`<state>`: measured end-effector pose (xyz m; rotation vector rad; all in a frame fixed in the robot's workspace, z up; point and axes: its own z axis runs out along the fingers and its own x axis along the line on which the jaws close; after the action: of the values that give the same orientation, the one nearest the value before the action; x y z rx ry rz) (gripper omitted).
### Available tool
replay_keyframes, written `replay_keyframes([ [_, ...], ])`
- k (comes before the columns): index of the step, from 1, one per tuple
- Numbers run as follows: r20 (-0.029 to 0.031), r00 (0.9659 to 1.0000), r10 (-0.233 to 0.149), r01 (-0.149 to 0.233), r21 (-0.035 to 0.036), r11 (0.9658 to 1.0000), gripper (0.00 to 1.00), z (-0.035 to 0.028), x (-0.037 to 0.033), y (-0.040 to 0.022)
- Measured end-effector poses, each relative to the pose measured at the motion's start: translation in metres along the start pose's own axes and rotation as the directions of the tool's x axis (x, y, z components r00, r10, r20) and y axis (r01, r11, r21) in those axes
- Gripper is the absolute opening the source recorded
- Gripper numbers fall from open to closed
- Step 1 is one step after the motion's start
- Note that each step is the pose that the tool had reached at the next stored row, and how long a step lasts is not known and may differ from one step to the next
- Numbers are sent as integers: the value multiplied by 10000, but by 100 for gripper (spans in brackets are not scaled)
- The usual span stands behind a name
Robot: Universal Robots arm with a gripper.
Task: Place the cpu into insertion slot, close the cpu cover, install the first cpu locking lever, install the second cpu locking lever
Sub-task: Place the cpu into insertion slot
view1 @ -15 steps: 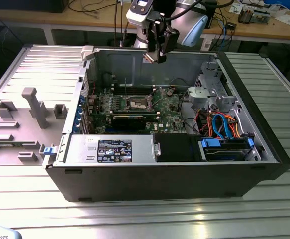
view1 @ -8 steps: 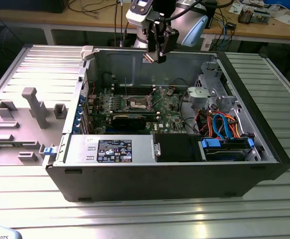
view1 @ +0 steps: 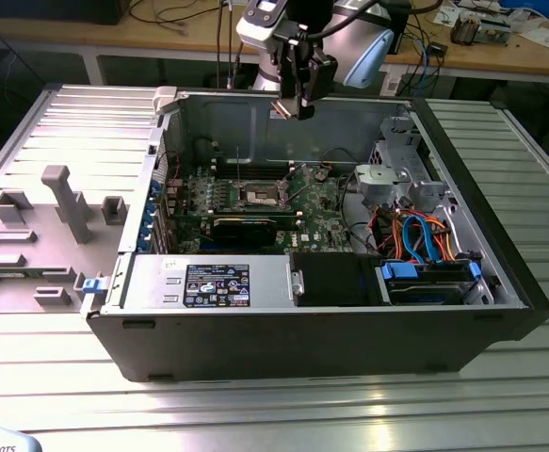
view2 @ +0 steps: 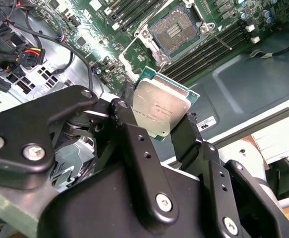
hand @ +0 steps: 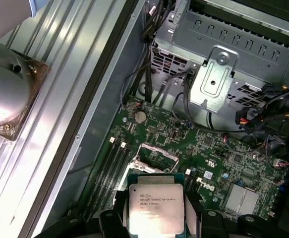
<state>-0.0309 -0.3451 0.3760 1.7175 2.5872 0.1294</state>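
Being gripped by its opposite edges in the claw (view2: 158,118), the cpu (view2: 161,105) is held high over the motherboard (hand: 208,158); the uncovered insertion slot (view2: 176,30) lies below, slightly ahead.

— What sort of place do you work in?
— A robotics lab or electronics workshop, by the look of it. I stand over a ribbed metal table (view1: 255,414) carrying an opened computer case (view1: 331,330).
— What else tells you?
— Wooden workbenches (view1: 519,58) run behind me, strewn with cables (view1: 175,14) and electronic parts (view1: 472,28). A grey fixture plate (view1: 29,245) with moulded holders lies beside the case.
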Motion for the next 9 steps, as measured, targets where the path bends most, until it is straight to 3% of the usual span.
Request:
replay_keyframes([
  [9,27,9995,304,-304,-6,9995,54,0,0,0],
])
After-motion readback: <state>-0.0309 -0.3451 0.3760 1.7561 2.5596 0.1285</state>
